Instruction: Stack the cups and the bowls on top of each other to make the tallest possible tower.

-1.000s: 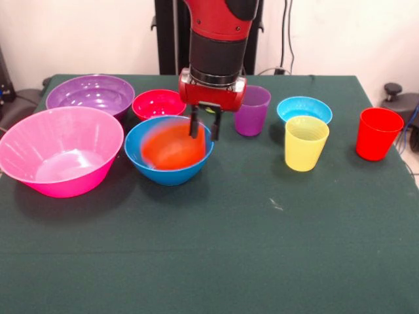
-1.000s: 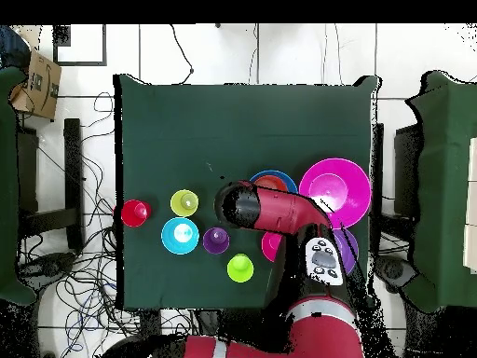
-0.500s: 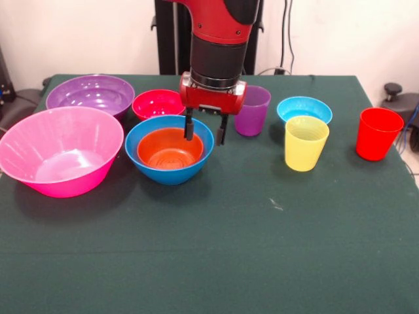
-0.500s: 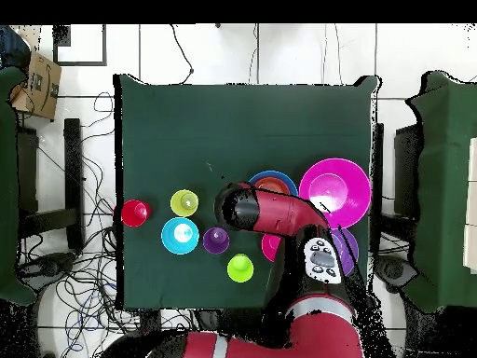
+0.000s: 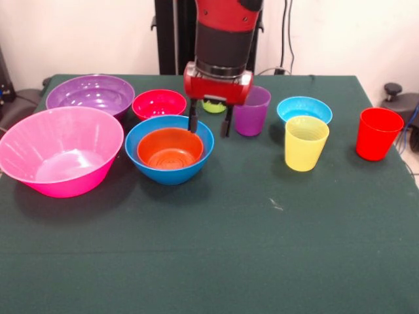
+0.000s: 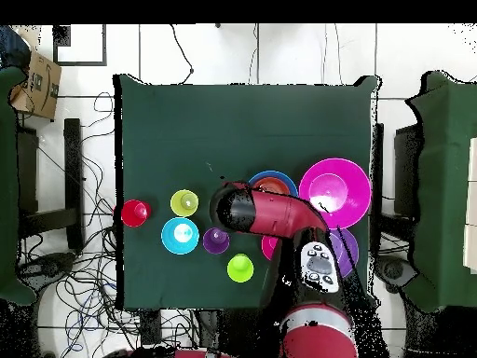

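Table: green cloth (image 5: 262,261) covers it, white wall behind, cables trailing across the floor in the overhead view.
Tower: blue bowl (image 5: 169,171) sits left of centre with the orange bowl (image 5: 169,148) nested inside it, and that's the whole stack so far, two pieces.
Gripper: it hangs just above the blue bowl's far right rim (image 5: 209,123), fingers apart and empty, one tip over the rim and the other outside it.
Big bowls: pink bowl (image 5: 59,154) is on the left, just beside the blue one; purple bowl (image 5: 91,93) is behind it; neither is in the pile.
Small bowls: red bowl (image 5: 158,103) is just behind the tower, light blue bowl (image 5: 304,108) well off to the right.
Cups: purple cup (image 5: 252,111) stands just beside the gripper, green cup (image 5: 213,106) peeks out from behind the wrist, yellow cup (image 5: 306,142) is in front of the light blue bowl, red cup (image 5: 378,133) stands alone near the right edge.
Progress: early days, I'd say, with eight pieces waiting.
Next: probably a trip to the red bowl or a cup.
Risk one: that inner finger is close to the rim, so a sideways swing without lifting could catch the bowl and drag the stack.
Risk two: the purple cup is right by the outer finger, and a careless sweep could tip it over.
Risk three: cups look light and tapered, so an off-centre pinch may let one slip or land crooked.
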